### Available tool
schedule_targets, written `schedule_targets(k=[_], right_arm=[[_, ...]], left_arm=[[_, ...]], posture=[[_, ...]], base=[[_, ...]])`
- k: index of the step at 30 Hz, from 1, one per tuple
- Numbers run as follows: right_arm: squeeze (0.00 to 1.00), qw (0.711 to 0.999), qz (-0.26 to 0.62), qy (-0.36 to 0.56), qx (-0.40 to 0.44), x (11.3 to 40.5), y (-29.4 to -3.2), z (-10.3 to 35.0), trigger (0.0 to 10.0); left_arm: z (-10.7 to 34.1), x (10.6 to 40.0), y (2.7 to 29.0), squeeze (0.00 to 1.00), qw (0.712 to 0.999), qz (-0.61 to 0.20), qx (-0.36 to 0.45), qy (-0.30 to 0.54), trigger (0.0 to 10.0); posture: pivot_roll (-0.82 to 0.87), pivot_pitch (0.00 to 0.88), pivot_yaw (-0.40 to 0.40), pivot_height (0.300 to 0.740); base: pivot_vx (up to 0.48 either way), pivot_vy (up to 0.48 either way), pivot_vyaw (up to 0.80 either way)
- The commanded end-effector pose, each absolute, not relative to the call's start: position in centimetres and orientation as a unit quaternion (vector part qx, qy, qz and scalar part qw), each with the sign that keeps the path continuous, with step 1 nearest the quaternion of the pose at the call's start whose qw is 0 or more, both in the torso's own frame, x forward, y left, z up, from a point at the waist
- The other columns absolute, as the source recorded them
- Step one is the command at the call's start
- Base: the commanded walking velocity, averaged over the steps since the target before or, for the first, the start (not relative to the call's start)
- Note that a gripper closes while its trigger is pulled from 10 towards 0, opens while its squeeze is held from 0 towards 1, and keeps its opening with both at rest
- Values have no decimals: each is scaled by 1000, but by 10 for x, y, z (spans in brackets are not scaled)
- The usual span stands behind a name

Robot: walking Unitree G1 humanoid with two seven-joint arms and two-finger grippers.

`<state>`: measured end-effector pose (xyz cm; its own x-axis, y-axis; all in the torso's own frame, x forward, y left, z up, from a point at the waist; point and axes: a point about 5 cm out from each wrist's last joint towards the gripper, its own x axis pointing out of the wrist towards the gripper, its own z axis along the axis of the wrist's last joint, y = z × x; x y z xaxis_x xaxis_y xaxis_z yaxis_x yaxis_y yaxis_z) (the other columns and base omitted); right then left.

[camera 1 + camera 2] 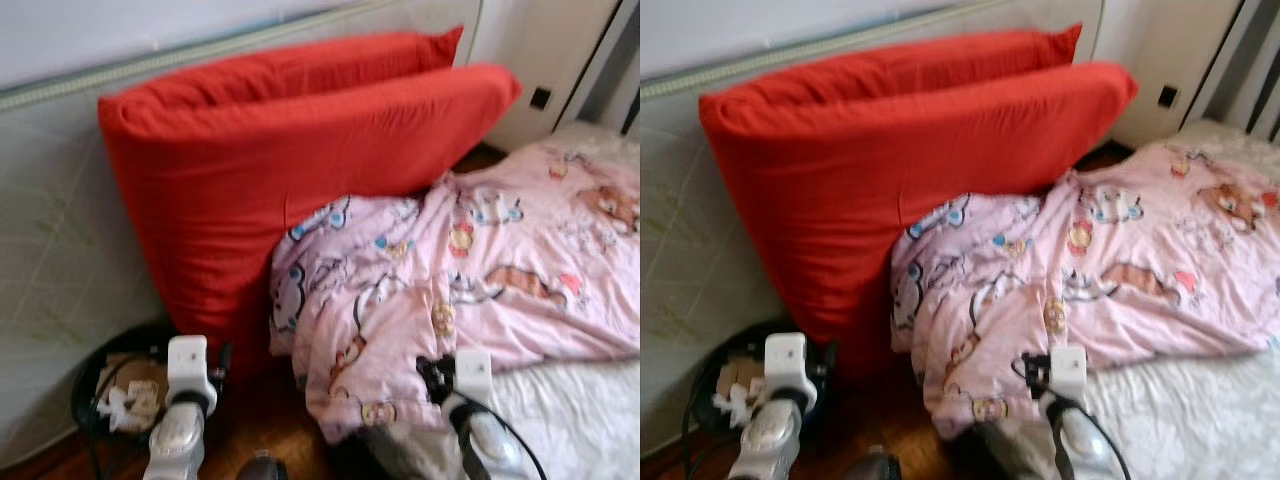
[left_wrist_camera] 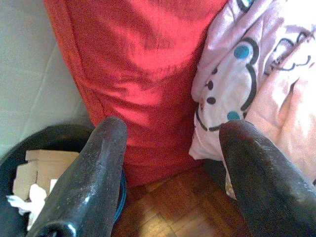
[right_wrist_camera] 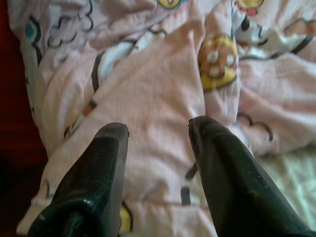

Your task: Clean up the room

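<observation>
Red cushion [image 1: 290, 150], pink cartoon-print blanket [image 1: 470, 270], no legible writing

One folded red cushion leans against the white wall panel [image 1: 60, 240]. Pink cartoon blanket [image 1: 470, 280] hangs over the bed's [image 1: 570, 420] left edge. Black bin [image 1: 115, 390] on wood floor [image 1: 260, 420]; both arms low.

- The red cushion was matt woven cloth.
- The pink blanket [image 1: 470, 270] was soft, crumpled printed cloth.
- The floor [image 2: 182, 207] was glossy wood parquet.
- The left gripper [image 2: 168, 133] and right gripper [image 3: 158, 129] had shiny black fingers.
- The black bin [image 1: 90, 385] held crumpled paper and cardboard.
</observation>
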<state>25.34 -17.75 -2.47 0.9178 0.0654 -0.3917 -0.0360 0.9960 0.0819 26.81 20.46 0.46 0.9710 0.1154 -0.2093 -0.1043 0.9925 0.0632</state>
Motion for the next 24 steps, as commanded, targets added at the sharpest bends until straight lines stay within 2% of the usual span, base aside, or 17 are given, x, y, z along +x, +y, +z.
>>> schedule_targets(k=[1, 10, 24], right_arm=[[0, 974, 24, 221, 40, 247, -180, -31, 10000], [0, 957, 10, 287, 37, 225, -205, -47, 10000], [0, 945, -12, 324, 40, 211, -208, -58, 10000]], left_arm=[[1, 266, 206, 0, 991, 59, 23, 119, 10000], [1, 266, 204, 0, 991, 54, 22, 121, 10000], [1, 268, 202, 0, 991, 47, 19, 127, 10000]], posture=[[34, 73, 15, 636], [33, 73, 14, 636], [32, 76, 17, 636]], base=[[0, 0, 0], [0, 0, 0], [0, 0, 0]])
